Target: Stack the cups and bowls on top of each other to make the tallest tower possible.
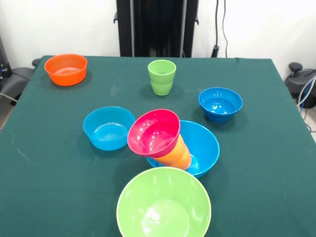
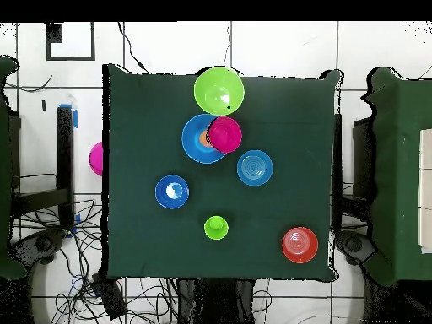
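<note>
A small tower leans near the table's middle. A pink-red bowl [image 1: 154,132] [image 2: 224,134] sits tilted on an orange-yellow cup [image 1: 179,154], which rests inside the large blue bowl [image 1: 206,144] [image 2: 192,139]. The large lime green bowl [image 1: 164,205] [image 2: 219,91] stands right beside it, at the front edge. Standing alone are a light green cup [image 1: 162,76] [image 2: 216,227], two small blue bowls [image 1: 108,127] [image 1: 220,103] and an orange bowl [image 1: 65,69] [image 2: 299,245]. Neither view shows the gripper.
A dark green cloth covers the table [image 1: 44,177]. In the overhead view a magenta round thing [image 2: 95,159] shows just past the table's left edge. Cables and dark stands lie around the table on the floor.
</note>
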### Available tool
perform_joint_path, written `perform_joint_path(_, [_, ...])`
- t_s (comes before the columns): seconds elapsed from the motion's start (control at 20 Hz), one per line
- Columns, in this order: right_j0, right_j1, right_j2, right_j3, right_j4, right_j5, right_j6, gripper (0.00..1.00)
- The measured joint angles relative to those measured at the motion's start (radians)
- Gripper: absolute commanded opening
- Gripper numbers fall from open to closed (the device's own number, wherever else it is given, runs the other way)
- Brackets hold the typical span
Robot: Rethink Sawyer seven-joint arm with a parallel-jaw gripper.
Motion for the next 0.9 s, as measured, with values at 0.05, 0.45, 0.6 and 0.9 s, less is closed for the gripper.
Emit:
perform_joint_path(0.05, [-0.002, 0.004, 0.001, -0.008, 0.001, 0.027, 0.008, 1.00])
perform_joint_path(0.45, [-0.012, 0.049, 0.010, -0.078, 0.013, 0.251, 0.126, 1.00])
perform_joint_path(0.6, [-0.017, 0.079, 0.017, -0.102, 0.013, 0.268, 0.177, 1.00])
perform_joint_path(0.9, [-0.027, 0.163, 0.019, -0.114, 0.013, 0.186, 0.226, 1.00])
